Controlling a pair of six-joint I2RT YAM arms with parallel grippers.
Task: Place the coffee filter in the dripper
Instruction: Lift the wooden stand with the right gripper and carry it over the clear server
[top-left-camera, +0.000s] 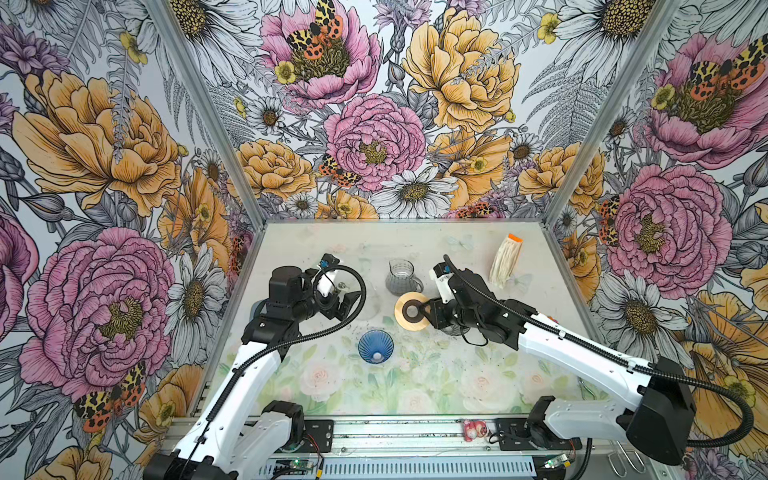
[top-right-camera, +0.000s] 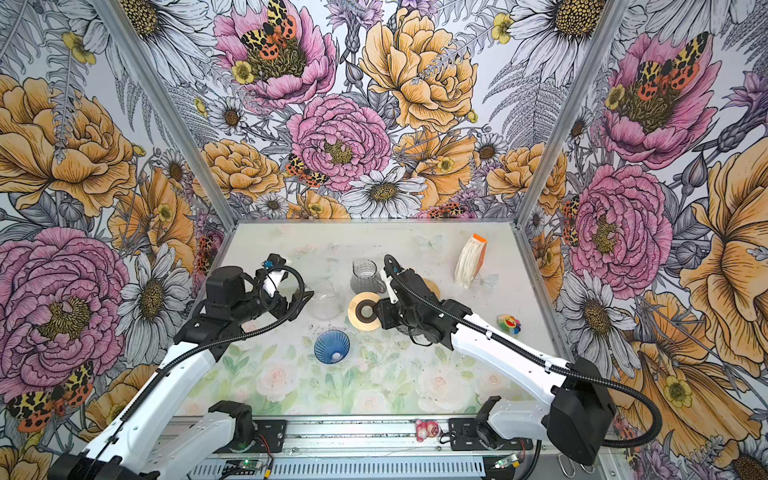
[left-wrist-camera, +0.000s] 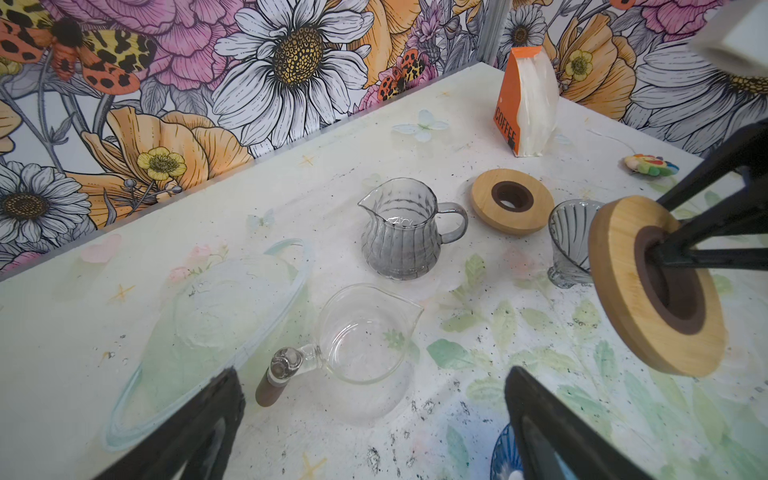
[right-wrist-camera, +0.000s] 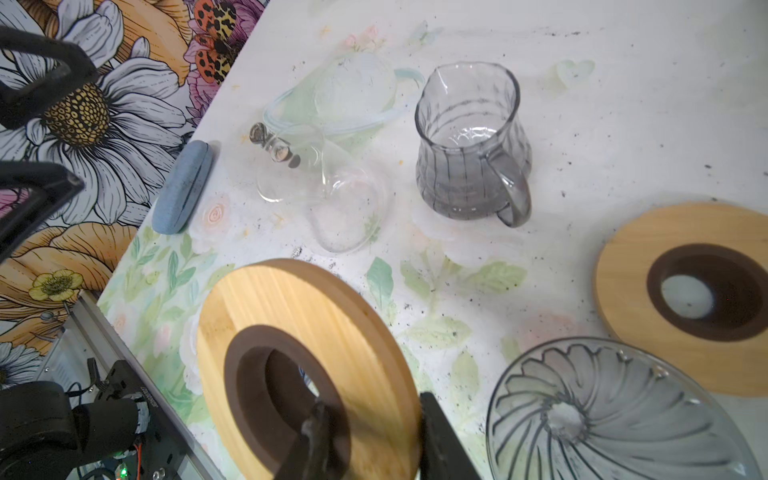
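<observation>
One wooden ring clamped by right gripper beside grey jug; left gripper gapes.

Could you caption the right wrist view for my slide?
Right gripper grips a wooden ring beside the grey glass dripper.

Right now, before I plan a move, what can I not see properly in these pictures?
- Grey glass dripper: cut by the frame edge in the right wrist view; mostly under the right arm in both top views.
- Blue dripper: left wrist view shows only a sliver at the edge, behind the left gripper.
- Filter pack: too small in both top views to tell if open.
</observation>
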